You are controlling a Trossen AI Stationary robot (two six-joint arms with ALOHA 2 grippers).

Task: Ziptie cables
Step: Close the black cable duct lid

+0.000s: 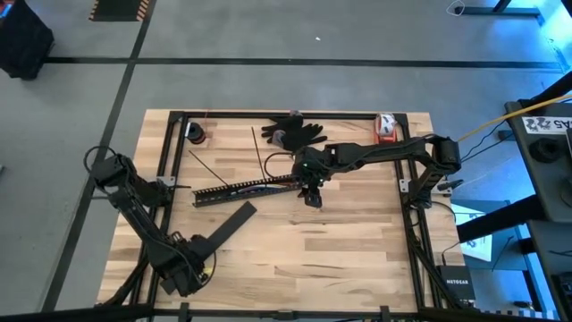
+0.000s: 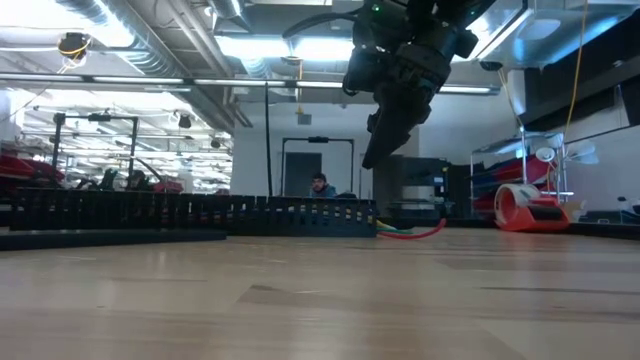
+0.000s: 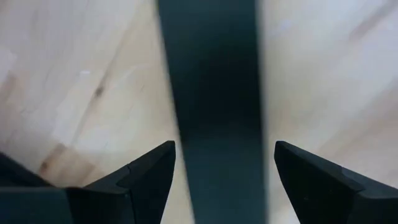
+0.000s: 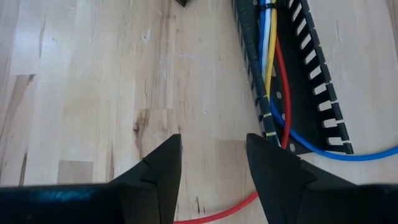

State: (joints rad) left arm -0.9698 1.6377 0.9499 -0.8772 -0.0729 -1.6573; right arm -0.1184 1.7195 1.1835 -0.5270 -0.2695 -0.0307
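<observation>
The cables (image 4: pixel 268 56), white, blue, yellow and red wires, lie in the long black slotted bar (image 4: pixel 311 74); their loose ends curl out of its end onto the wood (image 2: pixel 415 232). My right gripper (image 4: pixel 212 155) hangs open above bare wood just beside that end (image 1: pixel 310 192). My left gripper (image 3: pixel 225 158) is open at the table's near left (image 1: pixel 198 257), pointing down. Its fingers stand on either side of a flat black strip (image 3: pixel 214 93); whether they touch it I cannot tell. A thin straight dark ziptie (image 1: pixel 206 167) sticks out of the far side of the bar, another such strip (image 1: pixel 256 148) farther along it.
Black gloves (image 1: pixel 295 131), a red and white tape dispenser (image 1: pixel 385 127) and a small black roll (image 1: pixel 195 134) lie along the far edge. Black frame rails (image 1: pixel 170 179) border the wooden top. A person (image 2: pixel 320 187) sits in the room beyond the table.
</observation>
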